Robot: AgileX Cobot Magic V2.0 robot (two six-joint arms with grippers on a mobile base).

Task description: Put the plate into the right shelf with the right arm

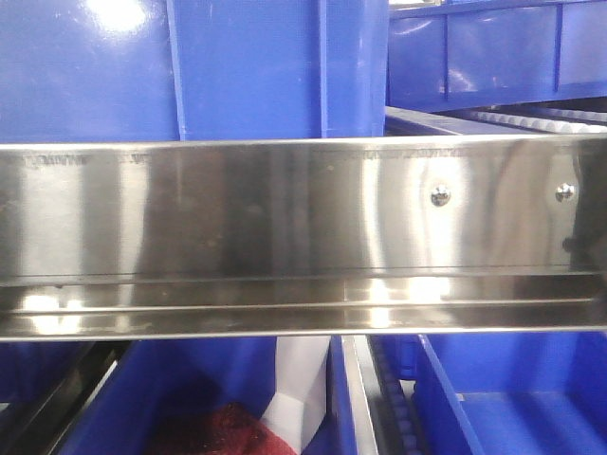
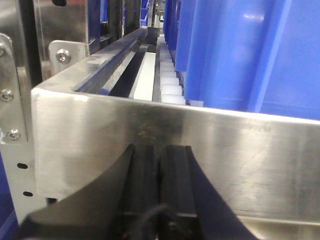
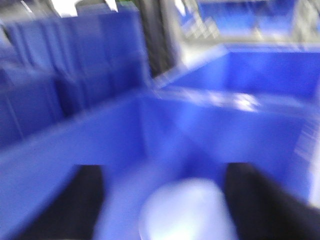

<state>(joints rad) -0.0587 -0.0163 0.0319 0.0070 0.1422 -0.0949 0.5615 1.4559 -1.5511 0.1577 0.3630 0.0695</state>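
Front rail of right shelf (image 1: 285, 218) blocks; blue bin (image 3: 210, 130) lies open.

A dark red, coarse-textured item (image 1: 228, 434) is seen at the bottom. A white strip (image 1: 299, 384) is seen just beside it.

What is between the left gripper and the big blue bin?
The right shelf's steel rail stands between the left gripper and blue bin, with white rollers behind it, seen in the left wrist view.

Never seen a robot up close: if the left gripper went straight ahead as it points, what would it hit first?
Most likely the right shelf's steel front rail, which fills the view just beyond the closed fingertips of the left gripper; the gap is hard to judge.
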